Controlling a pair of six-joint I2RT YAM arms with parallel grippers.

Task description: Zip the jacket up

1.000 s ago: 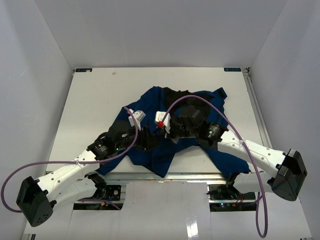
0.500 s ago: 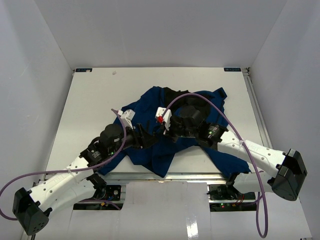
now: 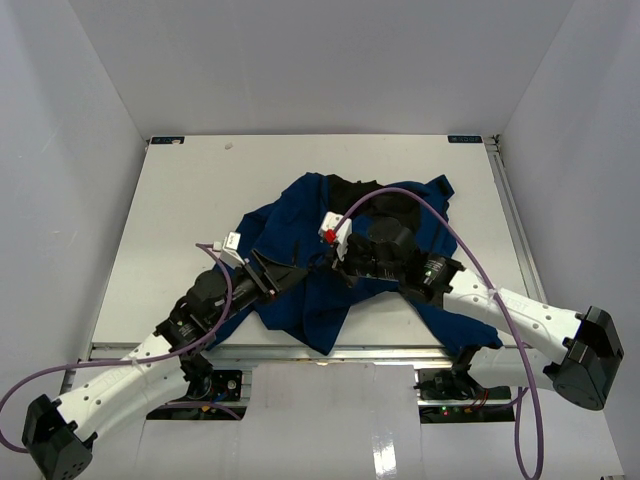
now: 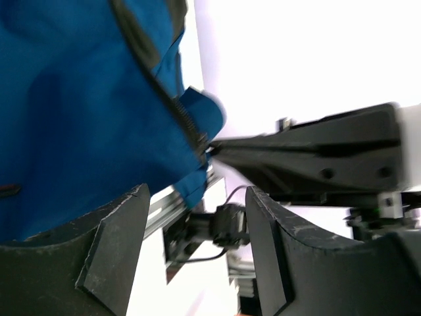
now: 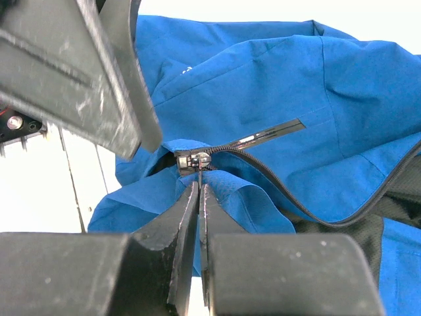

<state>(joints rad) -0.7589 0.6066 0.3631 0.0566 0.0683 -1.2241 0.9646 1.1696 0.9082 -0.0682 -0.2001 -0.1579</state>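
The right gripper (image 5: 199, 187) is pinched shut on the thin zipper pull (image 5: 199, 175), just under the slider (image 5: 192, 160) at the foot of the open front. The left gripper (image 4: 197, 196) stands wide close beside it, holding nothing, by the blue hem. The jacket (image 3: 322, 310) lies mid-table with its long axis running near to far. Its collar (image 3: 350, 186) points away from the arms and its hem reaches the near edge. From the slider the unjoined teeth curve toward the black lining. White table (image 3: 170, 220) shows broadly on the left and beyond the collar, less on the right, and walls rise on three sides.
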